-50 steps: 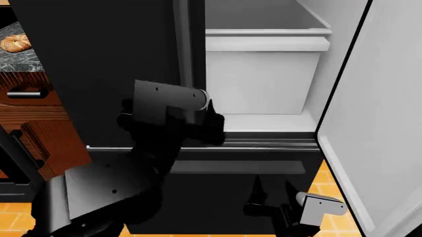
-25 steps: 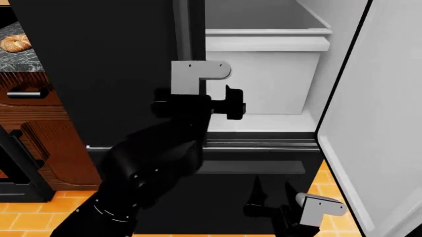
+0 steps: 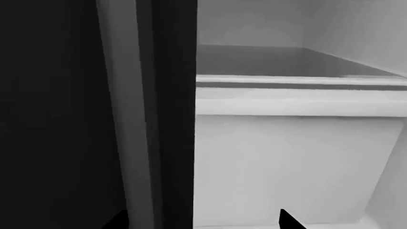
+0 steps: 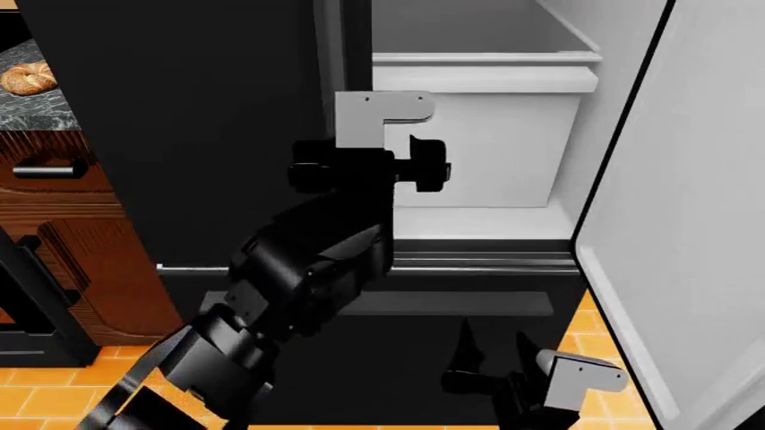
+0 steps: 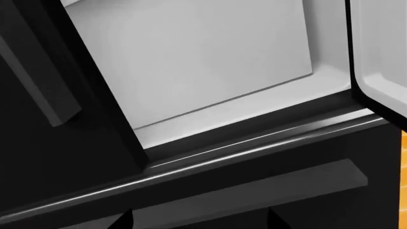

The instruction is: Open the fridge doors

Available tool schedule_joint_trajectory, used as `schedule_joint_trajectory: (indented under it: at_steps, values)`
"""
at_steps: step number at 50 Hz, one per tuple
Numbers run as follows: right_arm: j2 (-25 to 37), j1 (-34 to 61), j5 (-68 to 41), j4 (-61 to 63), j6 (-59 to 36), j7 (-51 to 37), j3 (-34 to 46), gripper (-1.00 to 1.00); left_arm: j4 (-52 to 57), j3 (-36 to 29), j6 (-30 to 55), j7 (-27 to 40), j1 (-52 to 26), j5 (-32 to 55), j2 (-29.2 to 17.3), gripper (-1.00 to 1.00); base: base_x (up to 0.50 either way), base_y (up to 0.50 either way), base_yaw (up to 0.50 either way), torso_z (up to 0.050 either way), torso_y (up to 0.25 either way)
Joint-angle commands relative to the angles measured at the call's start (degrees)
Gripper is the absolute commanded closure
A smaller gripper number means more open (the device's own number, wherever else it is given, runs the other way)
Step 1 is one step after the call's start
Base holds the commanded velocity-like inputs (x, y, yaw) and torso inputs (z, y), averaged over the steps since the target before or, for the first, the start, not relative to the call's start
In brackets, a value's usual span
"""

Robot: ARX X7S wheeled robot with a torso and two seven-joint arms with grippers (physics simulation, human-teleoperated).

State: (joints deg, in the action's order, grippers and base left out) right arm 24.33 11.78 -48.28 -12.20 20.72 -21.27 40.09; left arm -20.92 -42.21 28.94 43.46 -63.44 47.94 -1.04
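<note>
The left fridge door [image 4: 179, 134] is a glossy black panel, closed, with its grey vertical bar handle [image 4: 326, 63] along its right edge. The right fridge door [image 4: 700, 224] stands swung open, its white inner face showing. My left gripper [image 4: 373, 168] is raised in front of the left door's handle edge and is open. In the left wrist view its fingertips [image 3: 289, 222] stand wide apart, with the handle [image 3: 127, 119] and door edge between them. My right gripper [image 4: 493, 354] hangs low and open, facing the black drawer front [image 5: 254, 191], holding nothing.
A white bin [image 4: 502, 134] sits inside the open fridge half. Below runs the wide black drawer front [image 4: 478, 305] with a horizontal handle. At far left stand a dark counter with a bagel [image 4: 27, 79] and brown wooden cabinets [image 4: 72, 242]. The floor [image 4: 597, 327] is orange tile.
My left arm has risen and shifted right, bringing the gripper from lower in front of the left door up to its handle edge. The right arm has not moved.
</note>
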Motion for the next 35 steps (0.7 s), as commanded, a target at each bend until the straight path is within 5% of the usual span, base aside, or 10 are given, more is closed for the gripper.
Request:
schedule_joint_trajectory:
  at_steps: [1, 35]
  values:
    - [0.0, 0.0, -0.2, 0.0, -0.1, 0.2, 0.0, -1.00, -3.7, -4.1, -3.1, 1.6, -2.7, 0.6, -0.1, -1.00, 0.00, 0.00, 0.00, 0.000, 0.000]
    - [-0.2, -0.2, -0.3, -0.4, 0.1, 0.4, -0.3, -1.00, -14.6, -6.7, -7.1, 0.1, -7.9, 1.0, -0.5, -1.00, 0.00, 0.00, 0.00, 0.000, 0.000]
